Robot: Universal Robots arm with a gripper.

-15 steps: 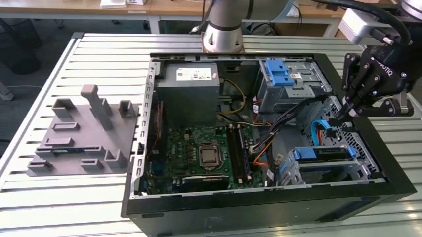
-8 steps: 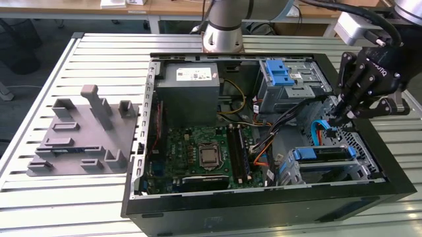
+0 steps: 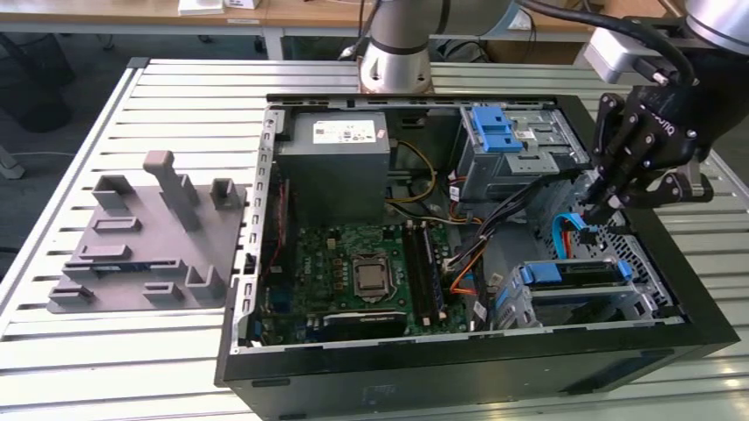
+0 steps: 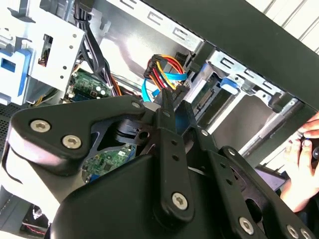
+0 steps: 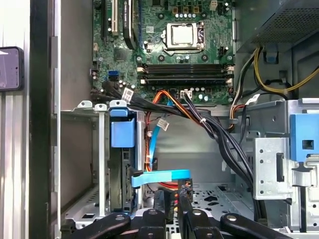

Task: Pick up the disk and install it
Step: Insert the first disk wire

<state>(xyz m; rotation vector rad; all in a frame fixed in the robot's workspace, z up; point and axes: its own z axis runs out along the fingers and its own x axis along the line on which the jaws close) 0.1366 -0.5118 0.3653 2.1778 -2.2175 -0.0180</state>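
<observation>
1. The disk (image 3: 570,274) already sits on edge in the lower drive cage (image 3: 609,303), in the corner of the open computer case (image 3: 468,368) formed by the near wall and the wall on the exterior view's right. In the first wrist view its blue bracket (image 5: 122,133) stands level with the top of the cage. Picking up and slotting in therefore look done.
2. Judging from the views, what remains is the cabling. The blue data cable (image 5: 162,176) and the bundle of coloured power wires (image 4: 167,67) end right at the gripper, beside the disk's rear edge. Whether any plug is seated cannot be seen.
3. The gripper (image 3: 595,210) hangs inside the case just above that cage, close to the right-hand wall. Whether it is clenched on a plug or released cannot be told.
4. Room is tight. The case wall is on one side, the upper cage with its blue latch (image 3: 497,132) is towards the far edge, and black cable bundles (image 5: 219,134) cross towards the motherboard (image 3: 363,272).
5. The open way out is straight up through the case's open side.
6. A person's hand (image 4: 305,149) is just outside the case wall.
</observation>
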